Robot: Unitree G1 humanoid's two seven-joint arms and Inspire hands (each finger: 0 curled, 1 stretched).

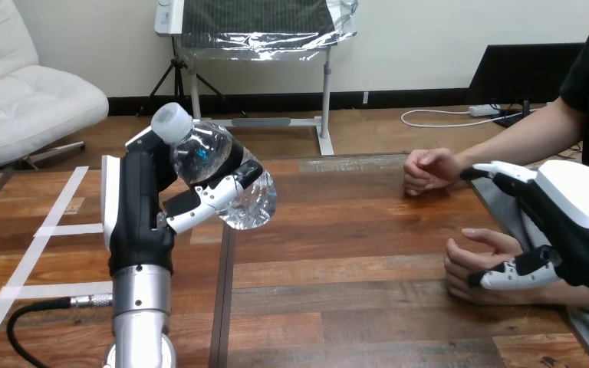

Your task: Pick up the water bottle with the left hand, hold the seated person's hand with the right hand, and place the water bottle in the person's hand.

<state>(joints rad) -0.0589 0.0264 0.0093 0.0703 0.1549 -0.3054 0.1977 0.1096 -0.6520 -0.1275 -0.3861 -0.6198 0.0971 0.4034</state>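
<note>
Above table [368, 307] and tape strips [61, 203], left hand [142, 211] grips water bottle [215, 165].

Plain white wall [429, 46] at the back, dark baseboard, wood floor [368, 126] below it. White padded armchair [23, 100] off to the left, and in the middle a white stand [326, 100] holding a dark panel wrapped in crinkly foil [268, 27]. White cable [437, 116] lying on the floor at right. The counter [353, 291] is brown wood planks with white tape strips [57, 211] on its left side
</note>
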